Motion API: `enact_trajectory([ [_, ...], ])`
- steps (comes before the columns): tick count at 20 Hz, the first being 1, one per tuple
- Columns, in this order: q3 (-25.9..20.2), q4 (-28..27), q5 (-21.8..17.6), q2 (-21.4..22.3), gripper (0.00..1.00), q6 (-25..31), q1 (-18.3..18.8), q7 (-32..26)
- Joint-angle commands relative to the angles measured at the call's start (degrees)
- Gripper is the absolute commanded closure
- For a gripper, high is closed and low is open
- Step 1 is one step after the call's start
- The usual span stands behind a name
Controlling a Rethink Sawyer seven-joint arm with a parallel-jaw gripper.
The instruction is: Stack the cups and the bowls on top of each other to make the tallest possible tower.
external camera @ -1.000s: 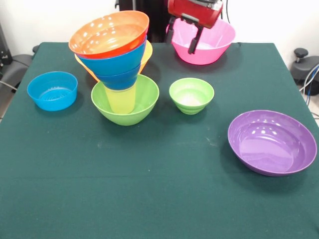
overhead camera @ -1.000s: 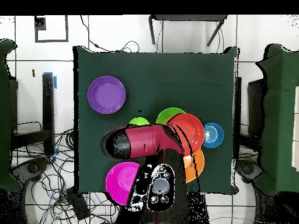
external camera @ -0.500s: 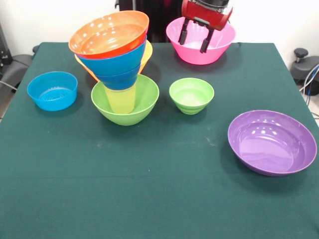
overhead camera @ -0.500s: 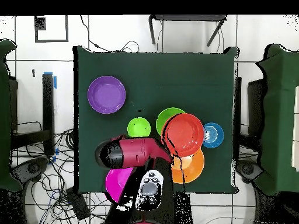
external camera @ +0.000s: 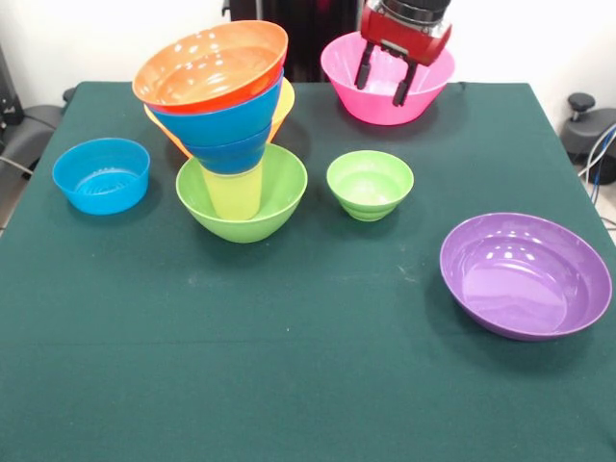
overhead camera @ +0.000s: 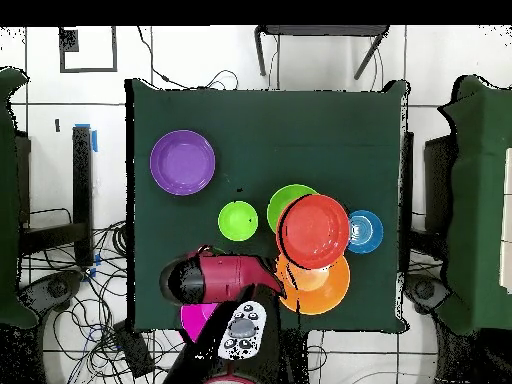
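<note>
Front view, nearest the camera: a purple bowl [external camera: 526, 274] sits alone on the green table [external camera: 289, 385], well apart from the rest. Further back, in a rough row, stand a small light-blue bowl [external camera: 101, 174], the tower [external camera: 226, 125] and a small green bowl [external camera: 370, 184] just beside it.

The tower is built on a large lime-green bowl [external camera: 279, 197] holding the yellow cup [external camera: 233, 195]; two blue bowls [external camera: 231, 130] nest on the cup, and a red-orange bowl [external camera: 212, 64] tops them (the upper bowls lean toward the light-blue one, so I would judge the column a little shaky). Behind the column an orange bowl [external camera: 283, 106] partly shows.

At the far edge the pink bowl [external camera: 387, 80] rests on the table, with the gripper [external camera: 382, 83] hanging over it, fingers spread and pinching nothing.

So the task looks roughly half done: five pieces are stacked, while the purple, small green, light-blue, orange and pink bowls are left. The pink one seems next.
</note>
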State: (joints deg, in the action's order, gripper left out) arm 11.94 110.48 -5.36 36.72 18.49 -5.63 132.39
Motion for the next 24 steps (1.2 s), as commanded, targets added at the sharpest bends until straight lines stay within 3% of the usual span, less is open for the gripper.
enact_trajectory([
  [1,-3.32,4.76,5.12,-5.88,0.00,-9.44,-2.55,15.11],
  [9,-2.85,5.85,9.10,-6.05,0.00,-9.84,-5.77,15.97],
  [19,-0.88,7.03,12.25,-3.57,0.00,-5.91,-8.73,15.62],
  [24,-1.07,7.24,13.90,-4.70,0.00,-7.54,-9.40,15.70],
])
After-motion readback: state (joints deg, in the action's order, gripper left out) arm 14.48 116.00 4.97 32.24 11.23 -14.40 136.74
